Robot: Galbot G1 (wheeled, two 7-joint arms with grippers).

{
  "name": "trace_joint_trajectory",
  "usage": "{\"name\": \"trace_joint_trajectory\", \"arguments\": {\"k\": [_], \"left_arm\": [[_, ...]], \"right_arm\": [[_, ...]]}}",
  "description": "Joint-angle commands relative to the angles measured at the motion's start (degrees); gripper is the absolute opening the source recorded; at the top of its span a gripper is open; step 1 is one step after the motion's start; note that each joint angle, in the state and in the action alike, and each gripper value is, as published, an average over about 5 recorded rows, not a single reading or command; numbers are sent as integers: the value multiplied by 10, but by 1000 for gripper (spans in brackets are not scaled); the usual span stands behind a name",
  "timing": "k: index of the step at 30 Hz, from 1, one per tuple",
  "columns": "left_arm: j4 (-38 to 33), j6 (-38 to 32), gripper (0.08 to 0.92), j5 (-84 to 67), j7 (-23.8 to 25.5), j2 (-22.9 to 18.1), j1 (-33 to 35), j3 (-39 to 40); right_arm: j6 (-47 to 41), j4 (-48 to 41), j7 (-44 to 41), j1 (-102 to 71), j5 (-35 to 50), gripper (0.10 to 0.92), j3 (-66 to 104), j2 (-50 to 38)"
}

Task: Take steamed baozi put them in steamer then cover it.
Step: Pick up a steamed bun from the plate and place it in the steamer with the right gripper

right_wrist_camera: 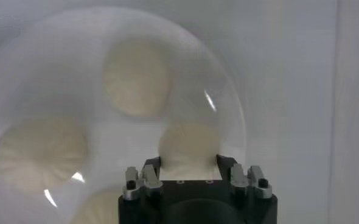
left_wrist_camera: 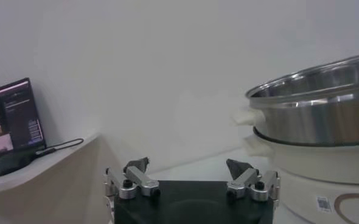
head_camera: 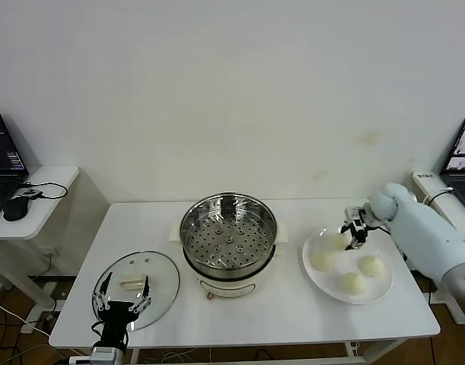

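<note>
Right gripper fingers apart.

Head camera high, facing table, wrist cameras close, low

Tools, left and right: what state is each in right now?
Left tool: open, holding nothing, over the lid.
Right tool: closed around a baozi at the plate.

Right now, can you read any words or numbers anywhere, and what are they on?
None can be read.
Left laptop screen: lines of text, too small to read.
Right laptop screen: too small to read.
Sticker on the steamer's white base: blurred, unreadable.
White box by the right laptop: dark marking, too small to read.
</note>
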Motion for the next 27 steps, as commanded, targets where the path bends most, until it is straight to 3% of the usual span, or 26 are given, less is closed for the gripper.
{"name": "trace_joint_trajectory", "arguments": {"k": [1, 16, 27], "left_arm": [[-4, 0, 823, -5, 0, 2, 0, 3], [-6, -2, 823, -27, 1, 11, -2, -10], [-4, -3, 823, -40, 4, 10, -1, -29]], "right_arm": [[-22, 121, -11, 132, 131, 594, -105, -65], [-12, 147, 20, 327, 277, 602, -280, 84], [74, 105, 38, 316, 262, 602, -346, 232]]}}
